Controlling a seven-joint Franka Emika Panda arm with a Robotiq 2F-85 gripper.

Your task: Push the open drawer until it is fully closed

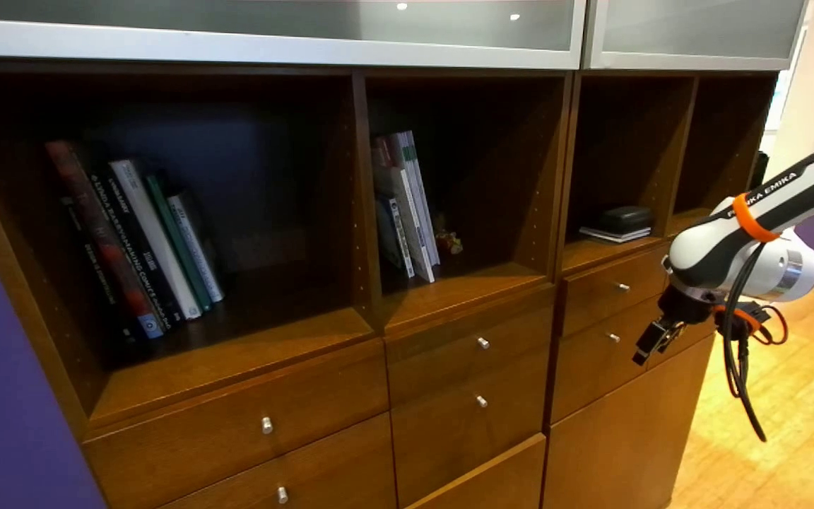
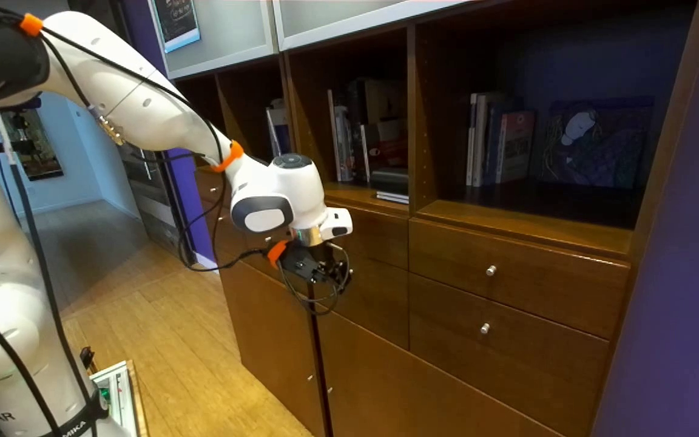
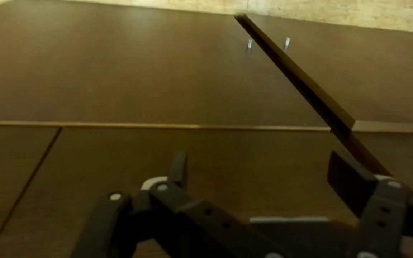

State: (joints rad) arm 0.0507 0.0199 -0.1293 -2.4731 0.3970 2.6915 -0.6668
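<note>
No drawer box with pale sides or contents shows in any view; all drawer fronts look shut or nearly so. A narrow brown drawer front with a silver knob (image 1: pixel 619 288) is beside the arm in an exterior view; its left edge may stand slightly proud, but I cannot tell for sure. In another exterior view that front (image 2: pixel 380 233) is partly hidden by the wrist. My gripper (image 1: pixel 646 350) hangs tilted down before the drawers, also in an exterior view (image 2: pixel 338 276). In the wrist view the gripper (image 3: pixel 256 163) is open, its fingers wide apart, with a brown front (image 3: pixel 228 154) behind them.
A lower brown drawer front (image 1: pixel 601 367) and wider fronts (image 2: pixel 519 273) flank this spot. Below are cabinet doors (image 3: pixel 138 71) with small knobs and a dark gap between them. Open shelves above hold books (image 1: pixel 407 205) and a black case (image 1: pixel 626 219).
</note>
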